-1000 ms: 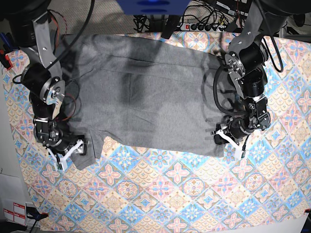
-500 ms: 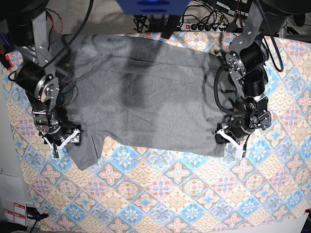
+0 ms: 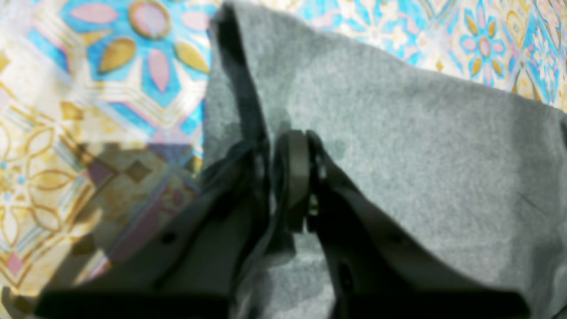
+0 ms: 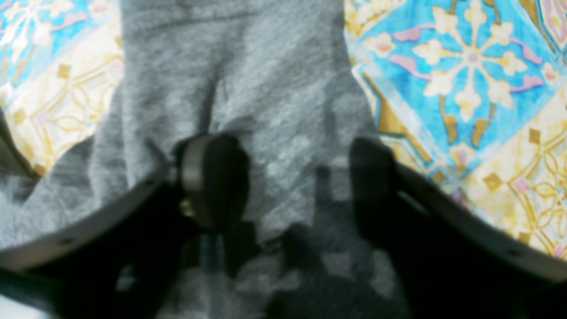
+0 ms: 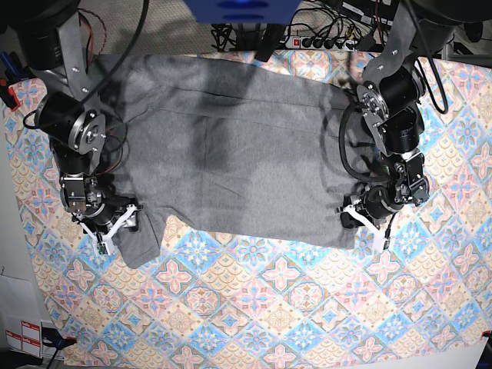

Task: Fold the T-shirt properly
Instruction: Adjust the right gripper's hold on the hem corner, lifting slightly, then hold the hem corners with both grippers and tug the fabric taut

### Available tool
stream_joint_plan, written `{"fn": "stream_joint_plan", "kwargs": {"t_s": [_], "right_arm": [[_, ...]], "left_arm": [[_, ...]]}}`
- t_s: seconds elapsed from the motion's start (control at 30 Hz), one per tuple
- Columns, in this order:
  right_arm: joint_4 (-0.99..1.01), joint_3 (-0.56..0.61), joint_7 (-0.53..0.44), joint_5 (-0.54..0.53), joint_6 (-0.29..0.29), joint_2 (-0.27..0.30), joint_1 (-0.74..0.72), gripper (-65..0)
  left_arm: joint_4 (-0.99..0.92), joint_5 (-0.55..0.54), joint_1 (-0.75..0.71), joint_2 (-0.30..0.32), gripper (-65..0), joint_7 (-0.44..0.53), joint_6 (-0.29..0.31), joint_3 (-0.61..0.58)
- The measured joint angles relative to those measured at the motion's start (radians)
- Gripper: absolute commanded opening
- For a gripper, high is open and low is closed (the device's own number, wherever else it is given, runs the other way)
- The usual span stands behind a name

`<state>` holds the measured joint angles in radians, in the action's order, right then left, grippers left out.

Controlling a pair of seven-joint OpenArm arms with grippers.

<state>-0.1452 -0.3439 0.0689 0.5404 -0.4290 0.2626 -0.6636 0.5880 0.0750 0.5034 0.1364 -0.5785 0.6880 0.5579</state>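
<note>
Spread flat across the patterned tablecloth [image 5: 307, 307]: the grey T-shirt [image 5: 231, 154], body filling the far half of the table, one sleeve hanging out at the near left corner, the hem corner at near right.

On the scene's right, left gripper [image 5: 365, 219] clamped on the near corner of the shirt: in the left wrist view, jaws nearly together with a ridge of grey fabric pinched up between them. No shift here over the last second.

On the scene's left, right gripper [image 5: 114, 224] moved: a second ago low over the sleeve end, then drawn off toward the left edge, now back over the sleeve, sitting a little farther up it. Jaws narrower than a moment ago but apart, straddling the sleeve in the right wrist view, one pad [image 4: 212, 181] pressed on the cloth, the other at the sleeve's edge beside the tablecloth. Nothing gripped yet.

Likely meaning: repositioning for a better bite on the sleeve, closing under way. Once both corners are held, near edge ready to lift and carry over for the first fold.
</note>
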Motion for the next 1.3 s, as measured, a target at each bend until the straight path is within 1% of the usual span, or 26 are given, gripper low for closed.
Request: {"fn": "stream_joint_plan", "kwargs": {"t_s": [0.1,0.17,0.2,0.37,0.5,0.57,0.6,0.73,0.77,0.8,0.87,0.97,1.0,1.07,1.1,1.17,1.23,1.3], "right_arm": [[-0.029,-0.004,0.038,0.002,-0.008,-0.001,0.002,-48.6],[-0.050,-0.004,0.066,0.002,-0.008,-0.002,0.003,-55.4],[-0.063,-0.004,0.079,0.002,-0.011,-0.003,0.005,-57.3],[-0.152,-0.008,0.147,0.012,-0.021,-0.014,0.022,-58.2],[-0.258,-0.116,0.210,0.037,-0.027,-0.016,0.060,-58.3],[-0.322,-0.168,0.266,0.041,-0.019,-0.014,0.069,-58.3],[-0.352,-0.182,0.280,0.040,-0.019,-0.013,0.069,-58.3],[-0.480,-0.180,0.316,0.036,-0.016,-0.014,0.055,-58.8],[-0.515,-0.181,0.324,0.037,-0.022,-0.019,0.056,-59.9],[-0.550,-0.185,0.328,0.036,-0.015,-0.027,0.064,-60.6],[-0.617,-0.182,0.361,0.032,-0.018,-0.035,0.099,-61.0],[-0.695,-0.180,0.410,0.037,-0.023,-0.043,0.177,-61.0],[-0.707,-0.180,0.420,0.039,-0.023,-0.043,0.197,-60.9],[-0.705,-0.182,0.430,0.042,-0.020,-0.038,0.206,-60.1],[-0.703,-0.182,0.429,0.039,-0.020,-0.038,0.200,-58.6],[-0.700,-0.180,0.415,0.037,-0.020,-0.039,0.180,-53.4],[-0.698,-0.180,0.417,0.037,-0.021,-0.043,0.155,-44.7],[-0.673,-0.166,0.451,0.036,-0.023,-0.040,0.138,-35.2]], "left_arm": [[0.000,-0.001,0.000,-0.001,-59.6,0.000,0.000,0.000],[0.000,-0.001,0.000,-0.002,-59.6,0.000,0.000,0.000],[0.000,0.000,0.000,-0.002,-59.6,0.000,0.000,0.000],[0.000,0.000,0.000,-0.003,-59.7,0.000,0.000,0.000],[0.000,0.000,0.005,-0.003,-59.8,-0.002,0.000,0.000],[0.000,-0.001,0.015,-0.003,-61.1,-0.003,0.000,0.001],[0.000,-0.006,0.024,-0.003,-61.6,-0.005,0.000,0.001],[0.001,-0.080,0.041,-0.003,-62.0,0.003,0.001,0.001],[0.001,-0.091,0.039,-0.002,-62.0,-0.016,0.000,0.000],[0.001,-0.091,0.038,0.000,-62.0,-0.040,0.000,0.000],[0.004,-0.088,0.029,0.002,-62.0,-0.051,0.000,0.000],[0.091,-0.079,0.008,-0.001,-62.0,-0.082,0.001,0.000],[0.128,-0.080,0.005,0.000,-62.0,-0.110,0.000,0.000],[0.201,-0.080,0.000,0.000,-61.9,-0.135,0.000,0.000],[0.217,-0.084,-0.001,0.003,-61.9,-0.137,0.000,-0.014],[0.220,-0.085,0.000,0.005,-61.9,-0.145,0.001,-0.049],[0.217,-0.084,-0.006,-0.002,-61.9,-0.155,0.001,-0.069],[0.216,-0.084,-0.014,-0.007,-61.9,-0.159,0.002,-0.074]]}}
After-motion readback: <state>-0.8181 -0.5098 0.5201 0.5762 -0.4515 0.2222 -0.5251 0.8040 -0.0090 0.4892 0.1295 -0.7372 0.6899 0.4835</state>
